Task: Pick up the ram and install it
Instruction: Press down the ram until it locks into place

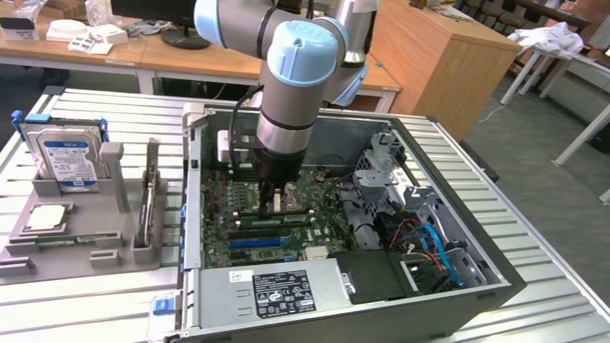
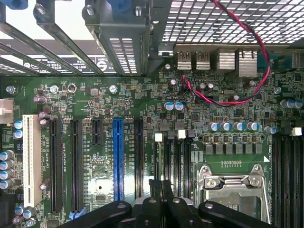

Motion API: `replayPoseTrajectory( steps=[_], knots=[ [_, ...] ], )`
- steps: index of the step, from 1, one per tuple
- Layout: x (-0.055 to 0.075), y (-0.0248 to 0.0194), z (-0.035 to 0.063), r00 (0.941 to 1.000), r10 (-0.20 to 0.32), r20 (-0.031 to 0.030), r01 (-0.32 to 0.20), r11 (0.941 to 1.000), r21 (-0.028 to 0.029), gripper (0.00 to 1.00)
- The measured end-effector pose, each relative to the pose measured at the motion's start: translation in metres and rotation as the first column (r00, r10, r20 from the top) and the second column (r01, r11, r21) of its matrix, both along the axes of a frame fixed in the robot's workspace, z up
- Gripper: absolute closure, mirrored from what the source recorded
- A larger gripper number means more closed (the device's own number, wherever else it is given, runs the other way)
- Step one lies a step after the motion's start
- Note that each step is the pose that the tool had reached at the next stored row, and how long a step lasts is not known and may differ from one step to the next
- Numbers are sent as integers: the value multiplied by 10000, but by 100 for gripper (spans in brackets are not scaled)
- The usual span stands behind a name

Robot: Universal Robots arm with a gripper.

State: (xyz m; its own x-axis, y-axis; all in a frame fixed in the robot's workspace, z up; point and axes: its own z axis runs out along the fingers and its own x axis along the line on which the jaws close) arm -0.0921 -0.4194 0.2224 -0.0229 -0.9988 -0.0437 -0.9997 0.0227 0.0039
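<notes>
Gripper (image 1: 276, 206) hangs low inside the PC case (image 1: 476, 286), right over the motherboard (image 2: 142, 109) beside the CPU socket (image 2: 232, 185); likely lined up on the ram stick in the slot there. Fingers (image 2: 153, 199) are pressed together, and nothing shows between them. Ram (image 1: 150, 196) looks to be the thin stick standing on edge in the motherboard slot, right under the gripper; probably slotted upright to install it. It reads long, narrow and dull greenish; chips and label are too small to tell. Hard drive (image 1: 67, 156) stands in the grey tray, well apart from it.
</notes>
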Motion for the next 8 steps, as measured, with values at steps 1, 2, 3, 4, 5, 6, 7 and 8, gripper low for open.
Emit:
replayPoseTrajectory(
  steps=[1, 2, 3, 4, 5, 6, 7, 8],
  knots=[
    [0, 0, 0, 10000, 0, 0, 0, 10000, 0, 89],
    [0, 0, -4, 10000, 0, 1, 0, 10000, 3, 89],
    [0, 0, -7, 10000, 0, 0, 0, 10000, 1, 89],
    [0, -1, -8, 10000, 0, 0, 0, 10000, -3, 89],
    [0, -1, -8, 10000, -1, -1, 1, 10000, -3, 89],
    [0, -1, -8, 10000, 0, -1, 0, 10000, -2, 89],
    [0, -1, -8, 10000, 0, -1, 0, 10000, -2, 89],
    [0, 0, -9, 10000, 0, 0, 0, 10000, -1, 89]
  ],
)
